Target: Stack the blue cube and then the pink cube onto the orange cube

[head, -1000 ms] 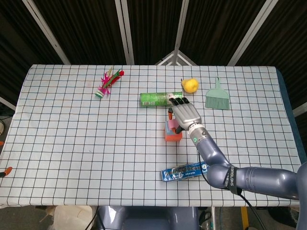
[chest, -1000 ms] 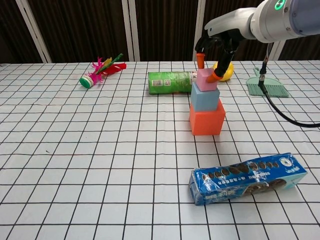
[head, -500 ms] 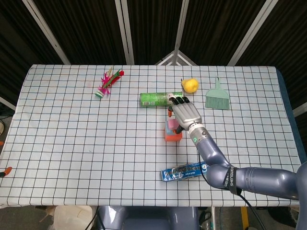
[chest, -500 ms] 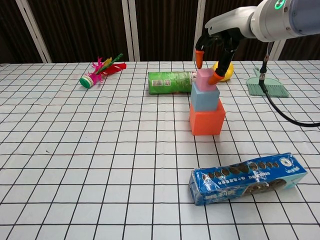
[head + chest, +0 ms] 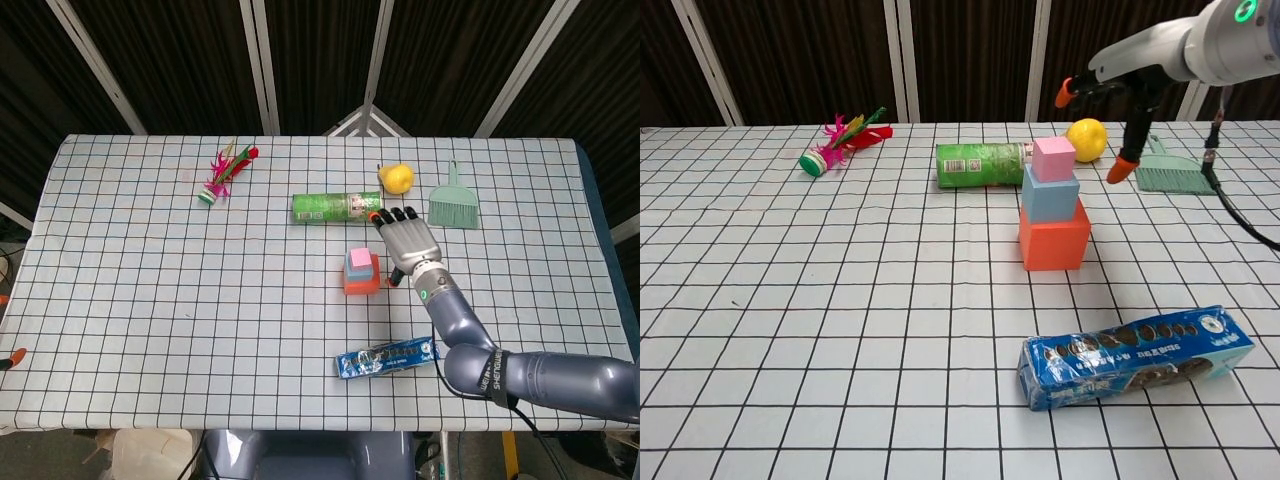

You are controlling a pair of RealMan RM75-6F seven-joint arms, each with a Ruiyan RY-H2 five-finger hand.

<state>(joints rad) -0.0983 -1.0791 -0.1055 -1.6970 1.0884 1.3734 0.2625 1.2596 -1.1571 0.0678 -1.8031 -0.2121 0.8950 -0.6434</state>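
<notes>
The orange cube (image 5: 1053, 240) (image 5: 360, 284) stands on the table with the blue cube (image 5: 1050, 196) on it and the pink cube (image 5: 1053, 158) (image 5: 359, 258) on top, a three-high stack. My right hand (image 5: 1120, 95) (image 5: 408, 238) hovers to the right of the stack and above it, fingers spread apart, touching none of the cubes. Its orange fingertips (image 5: 1119, 170) hang clear of the pink cube. The left hand is out of view but for its fingertips at the left edge of the head view.
A green can (image 5: 980, 164) lies behind the stack, a yellow lemon (image 5: 1086, 139) and a green hand brush (image 5: 1176, 172) at the back right. A blue biscuit packet (image 5: 1137, 355) lies in front. A feathered shuttlecock (image 5: 836, 143) sits far left.
My right hand has let go of the pink cube, spread its fingers and drawn away to the right. The pink cube stays on the blue cube.
</notes>
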